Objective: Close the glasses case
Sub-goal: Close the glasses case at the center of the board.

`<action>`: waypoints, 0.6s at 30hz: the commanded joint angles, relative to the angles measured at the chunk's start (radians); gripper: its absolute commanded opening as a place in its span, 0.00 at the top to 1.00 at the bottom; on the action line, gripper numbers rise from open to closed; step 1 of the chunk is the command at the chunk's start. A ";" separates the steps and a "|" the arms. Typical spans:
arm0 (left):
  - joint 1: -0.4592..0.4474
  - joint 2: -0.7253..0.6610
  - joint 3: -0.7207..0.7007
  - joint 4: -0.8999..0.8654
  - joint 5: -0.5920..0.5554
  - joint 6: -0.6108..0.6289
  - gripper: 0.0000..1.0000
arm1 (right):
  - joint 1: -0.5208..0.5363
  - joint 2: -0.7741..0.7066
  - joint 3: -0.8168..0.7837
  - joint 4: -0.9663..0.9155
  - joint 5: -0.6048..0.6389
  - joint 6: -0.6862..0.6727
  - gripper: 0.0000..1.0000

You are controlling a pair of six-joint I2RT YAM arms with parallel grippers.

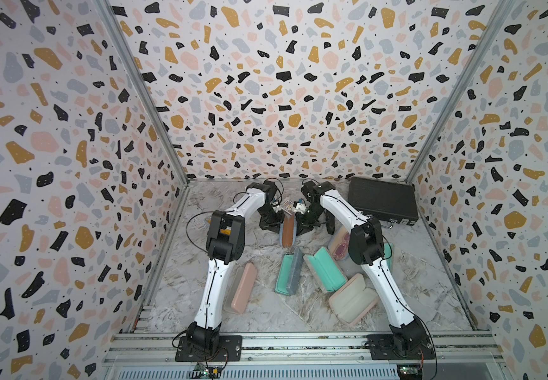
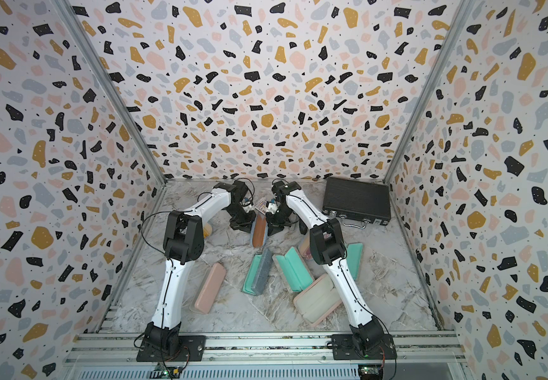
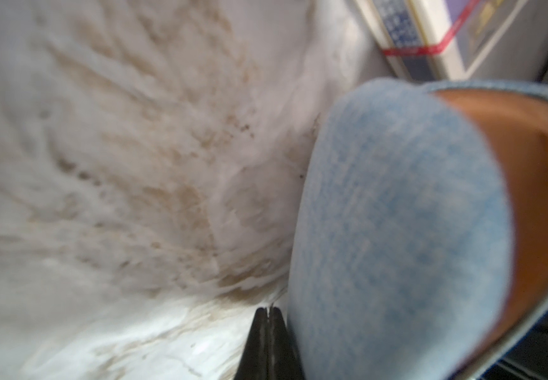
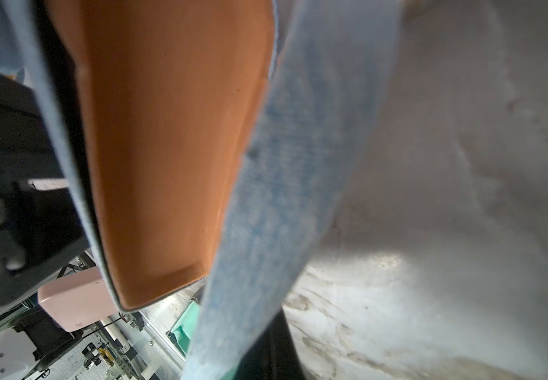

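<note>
1 case (image 1: 288, 234), long axis fwd-back

Glasses case (image 1: 288, 234) (image 3: 397, 230) (image 4: 174, 148): long, round-ended, pale blue woven fabric outside, orange-brown lining inside. Not closed: the shells rise on either side of the exposed lining. It lies front to back, rear middle of the worktop (image 1: 259, 316).

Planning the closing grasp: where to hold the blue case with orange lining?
Probably the blue outer walls of the case, squeezed from both long sides: it sits half open, orange lining facing up, so inward pressure should fold it shut.
</note>
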 commanded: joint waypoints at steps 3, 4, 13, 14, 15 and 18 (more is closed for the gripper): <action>-0.069 0.018 0.034 -0.009 0.077 0.033 1.00 | 0.036 -0.003 0.047 0.055 -0.065 -0.019 0.97; -0.069 0.018 0.034 -0.010 0.077 0.035 1.00 | 0.037 -0.003 0.047 0.056 -0.063 -0.017 0.97; -0.074 0.015 0.035 -0.010 0.077 0.039 1.00 | 0.037 -0.002 0.049 0.058 -0.064 -0.017 0.97; -0.073 0.015 0.035 -0.011 0.075 0.039 1.00 | 0.036 -0.003 0.049 0.058 -0.065 -0.017 0.97; -0.074 0.014 0.035 -0.010 0.074 0.040 1.00 | 0.037 -0.002 0.049 0.059 -0.064 -0.017 0.97; -0.073 0.010 0.034 -0.012 0.068 0.045 1.00 | 0.037 -0.003 0.050 0.062 -0.069 -0.016 0.97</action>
